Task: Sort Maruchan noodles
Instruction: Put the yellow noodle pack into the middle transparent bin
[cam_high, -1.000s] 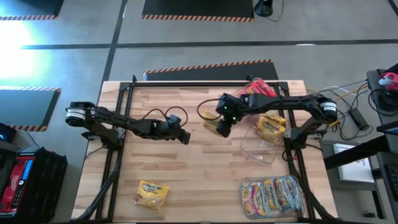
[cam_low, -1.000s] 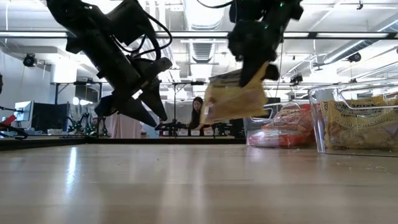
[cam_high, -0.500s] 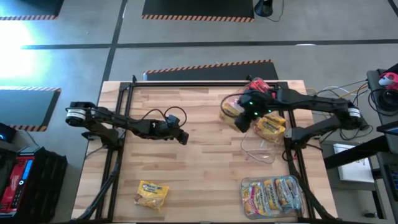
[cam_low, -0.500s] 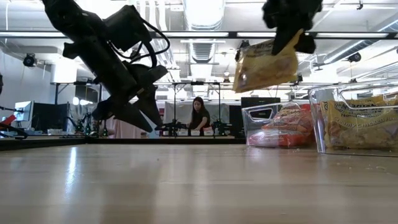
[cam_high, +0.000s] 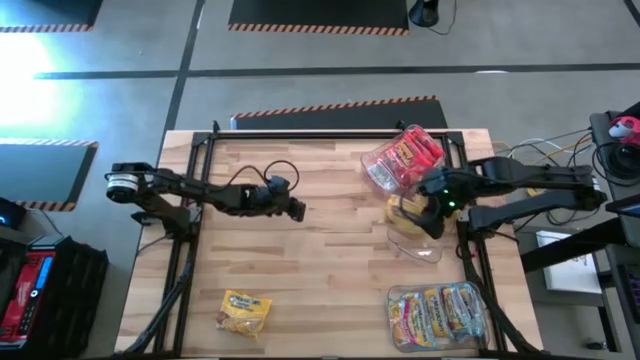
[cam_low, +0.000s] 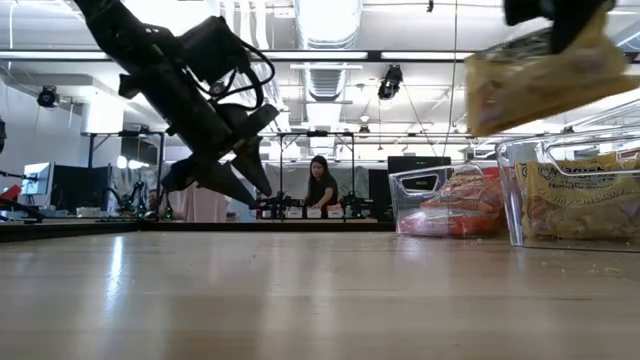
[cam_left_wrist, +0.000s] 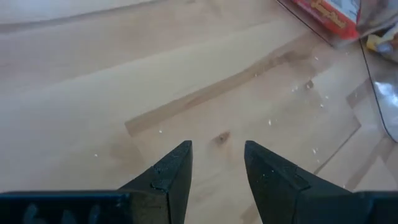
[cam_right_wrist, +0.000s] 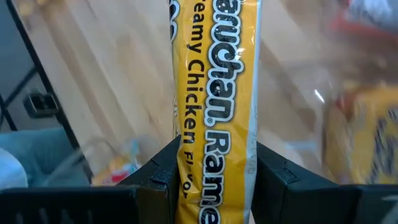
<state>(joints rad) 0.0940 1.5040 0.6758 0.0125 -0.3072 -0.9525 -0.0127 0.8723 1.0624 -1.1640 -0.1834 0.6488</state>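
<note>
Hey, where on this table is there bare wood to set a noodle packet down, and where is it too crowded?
Free: the wide middle of the table, between the left claw, the lone yellow packet and the tubs. Also the far-left wood behind the left arm. Crowded: the right edge, where the red-packet tub, the yellow-packet tub under the right claw and the front tub line up.
</note>
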